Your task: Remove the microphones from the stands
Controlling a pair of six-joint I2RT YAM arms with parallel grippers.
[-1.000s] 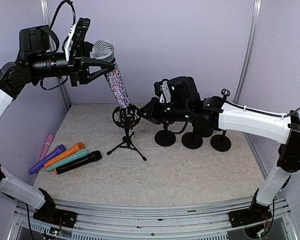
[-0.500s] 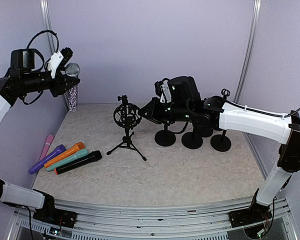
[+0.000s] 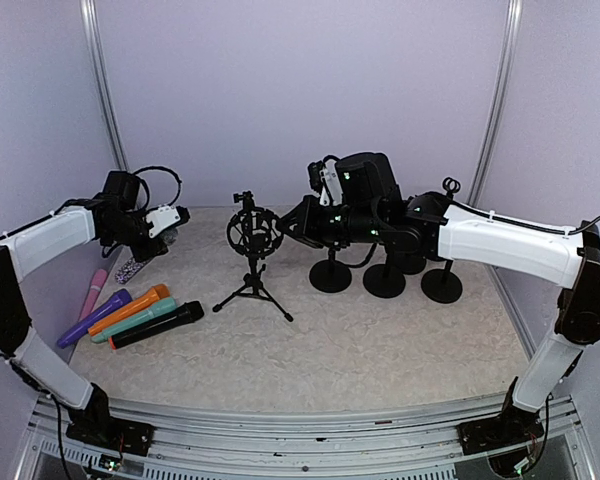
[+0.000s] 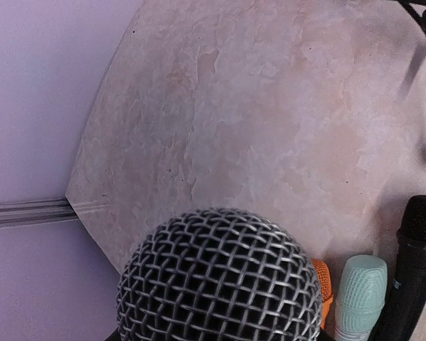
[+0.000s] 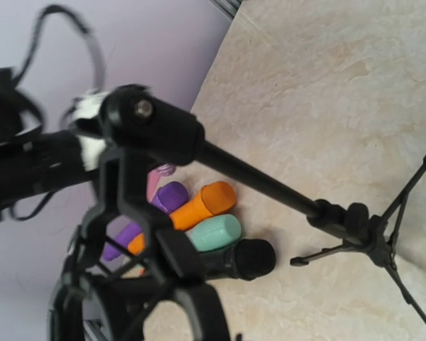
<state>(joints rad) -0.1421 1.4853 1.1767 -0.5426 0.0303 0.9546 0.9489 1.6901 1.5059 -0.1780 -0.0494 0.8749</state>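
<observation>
The microphone, with a glittery body [image 3: 132,268] and a silver mesh head [image 4: 219,280], is out of the stand and low at the table's far left. Its body slants down beside the pink microphone. My left gripper [image 3: 152,232] is shut on it near the head; the head hides the fingers in the left wrist view. The black tripod stand [image 3: 252,288] stands mid-table and its shock mount [image 3: 250,232] is empty. My right gripper [image 3: 288,226] is shut on the mount's right side. The stand's pole [image 5: 270,186] crosses the right wrist view.
Pink [image 3: 90,292], purple [image 3: 92,318], orange [image 3: 130,308], teal [image 3: 145,320] and black [image 3: 158,325] microphones lie side by side at the left. Four round-base stands [image 3: 385,280] stand under my right arm. The side wall is close behind my left arm.
My left arm has lifted the microphone clear of the mount, swung it left and lowered it to the table by the other microphones. The right arm and the stand have not moved.
</observation>
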